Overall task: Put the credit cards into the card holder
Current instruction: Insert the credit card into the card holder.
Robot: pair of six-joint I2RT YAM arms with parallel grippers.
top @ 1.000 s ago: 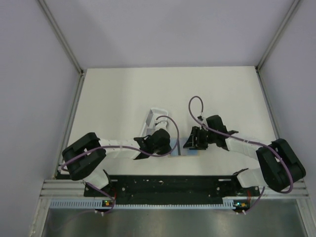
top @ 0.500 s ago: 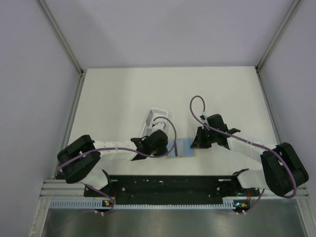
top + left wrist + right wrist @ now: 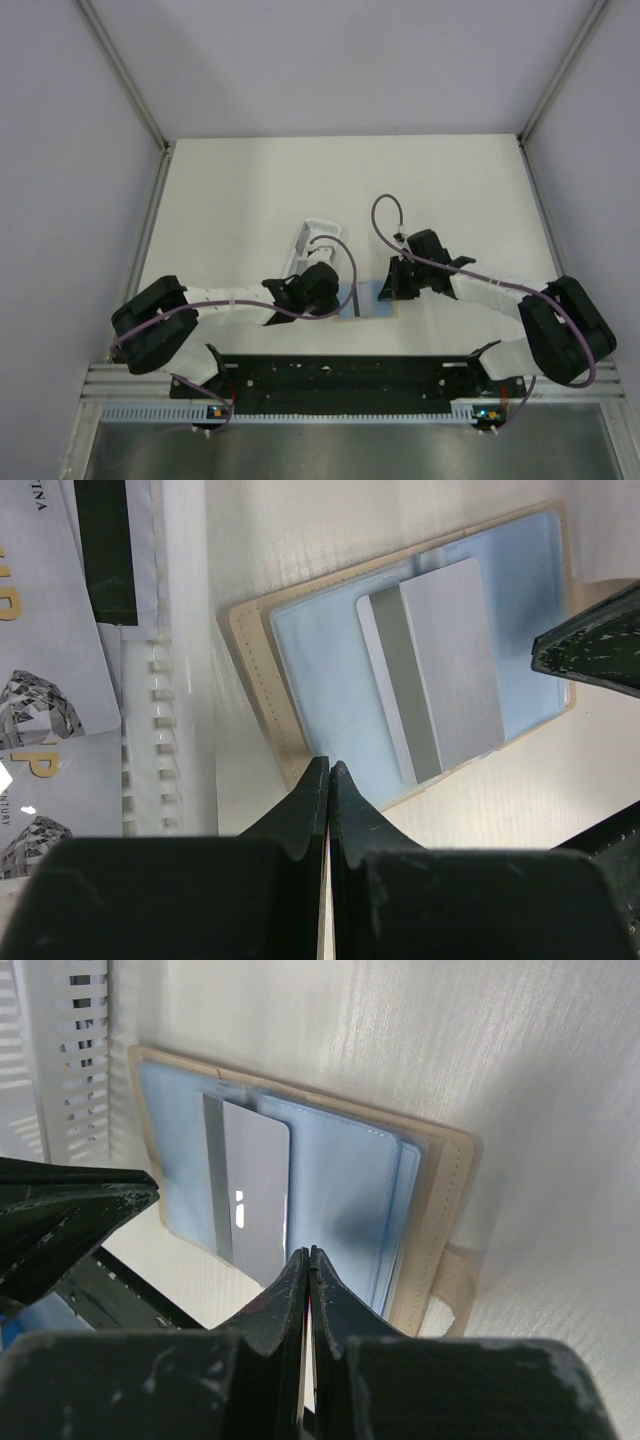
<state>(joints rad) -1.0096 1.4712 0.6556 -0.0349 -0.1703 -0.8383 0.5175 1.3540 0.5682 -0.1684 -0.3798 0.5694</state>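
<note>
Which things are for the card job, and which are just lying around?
For the job: card holder, open; card lying on it; spare cards beside it.
Just lying about: slotted tray under the spare cards; table.

Left of the left end effector (image 3: 328, 772), the credit cards (image 3: 45, 650) show only cut-off lettering: "INA", a large gold "P", and "NTURY".

Top view: card holder (image 3: 366, 300) mostly in view between arms, blue inside shows, contents too small to tell. Left wrist view: credit cards (image 3: 45, 650) in tray (image 3: 170, 710) cut off by left edge, print incomplete. Right wrist view: holder's near edge hidden behind right gripper (image 3: 307, 1252); tab (image 3: 455, 1280) partly covered
</note>
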